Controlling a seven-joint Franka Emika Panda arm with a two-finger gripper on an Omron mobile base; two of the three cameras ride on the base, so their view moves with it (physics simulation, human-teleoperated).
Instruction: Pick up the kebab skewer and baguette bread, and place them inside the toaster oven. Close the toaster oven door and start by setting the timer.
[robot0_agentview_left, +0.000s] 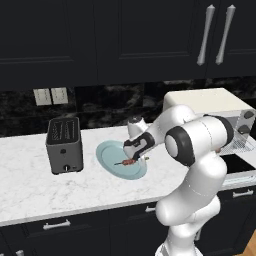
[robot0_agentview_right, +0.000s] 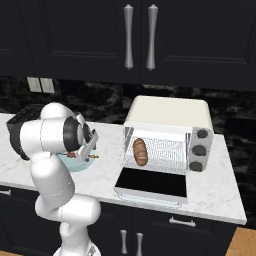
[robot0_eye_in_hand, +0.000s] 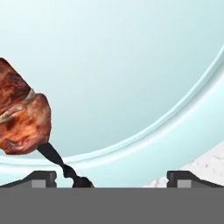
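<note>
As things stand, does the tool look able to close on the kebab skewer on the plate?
Probably yes. The tool hangs open just over the plate, and nothing lies between it and the kebab skewer. In the hand view the meat sits off toward one fingertip, so a slight sideways shift seems needed first.

The kebab skewer (robot0_agentview_left: 129, 162), reddish-brown meat chunks on a thin stick, is laid flat on a pale blue plate (robot0_agentview_left: 109, 156). The golden-brown baguette bread (robot0_agentview_right: 140, 151) is seated on the rack of the cream toaster oven (robot0_agentview_right: 170, 112), at three o'clock from the skewer. The toaster oven door (robot0_agentview_right: 152, 183) is folded down, open.
</note>
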